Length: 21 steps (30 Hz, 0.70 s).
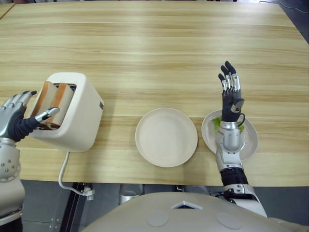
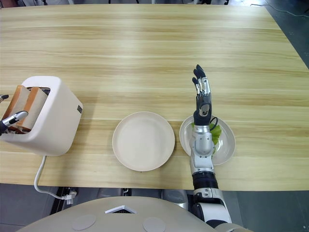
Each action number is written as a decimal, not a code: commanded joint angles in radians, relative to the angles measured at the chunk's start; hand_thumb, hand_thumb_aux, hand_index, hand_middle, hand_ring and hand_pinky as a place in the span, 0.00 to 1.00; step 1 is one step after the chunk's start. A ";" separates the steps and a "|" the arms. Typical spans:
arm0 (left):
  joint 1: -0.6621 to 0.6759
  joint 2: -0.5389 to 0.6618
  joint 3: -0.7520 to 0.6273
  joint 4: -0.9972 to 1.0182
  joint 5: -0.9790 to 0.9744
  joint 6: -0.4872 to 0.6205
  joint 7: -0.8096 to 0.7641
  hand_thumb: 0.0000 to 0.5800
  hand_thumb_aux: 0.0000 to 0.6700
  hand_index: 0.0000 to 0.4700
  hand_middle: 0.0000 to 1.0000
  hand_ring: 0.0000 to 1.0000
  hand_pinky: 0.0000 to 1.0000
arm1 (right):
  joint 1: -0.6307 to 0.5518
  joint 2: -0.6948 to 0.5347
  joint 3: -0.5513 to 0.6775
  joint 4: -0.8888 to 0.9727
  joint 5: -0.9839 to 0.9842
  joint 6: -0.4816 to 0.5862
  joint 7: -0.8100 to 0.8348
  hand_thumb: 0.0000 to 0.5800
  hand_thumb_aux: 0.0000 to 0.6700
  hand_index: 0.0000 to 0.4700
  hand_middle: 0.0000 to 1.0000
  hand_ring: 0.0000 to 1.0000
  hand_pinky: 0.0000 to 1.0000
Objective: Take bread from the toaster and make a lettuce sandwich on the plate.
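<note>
A cream toaster point(image 1: 82, 116) stands at the table's near left with two bread slices point(image 1: 54, 101) sticking out of its slots. My left hand point(image 1: 19, 116) sits at the toaster's left side, its fingers spread open. An empty cream plate point(image 1: 166, 137) lies at the near middle. To its right a second plate point(image 1: 248, 140) holds green lettuce point(image 1: 216, 122), partly hidden by my right forearm. My right hand point(image 1: 231, 92) is raised above that plate, fingers straight and together, holding nothing.
The toaster's white cord point(image 1: 65, 176) hangs over the table's near edge. The wooden table point(image 1: 154, 48) stretches far back behind the plates and the toaster.
</note>
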 commanded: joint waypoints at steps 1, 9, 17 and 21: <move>0.004 0.014 0.004 0.038 0.023 0.035 -0.004 0.00 0.00 0.00 0.00 0.00 0.00 | -0.001 0.003 -0.005 0.024 -0.006 -0.002 -0.006 0.00 0.00 0.00 0.00 0.00 0.00; -0.023 0.032 0.008 0.065 0.026 0.072 0.011 0.00 0.00 0.00 0.00 0.00 0.00 | -0.001 0.006 0.001 0.036 -0.015 -0.011 -0.012 0.00 0.00 0.00 0.00 0.00 0.00; -0.047 0.050 -0.010 0.096 0.031 0.083 0.019 0.00 0.00 0.00 0.00 0.00 0.00 | -0.001 0.008 0.002 0.046 -0.031 -0.021 -0.021 0.00 0.00 0.00 0.00 0.00 0.00; -0.055 0.055 -0.025 0.109 0.038 0.082 0.019 0.00 0.00 0.00 0.00 0.00 0.00 | -0.003 0.008 0.003 0.049 -0.036 -0.025 -0.024 0.00 0.00 0.00 0.00 0.00 0.00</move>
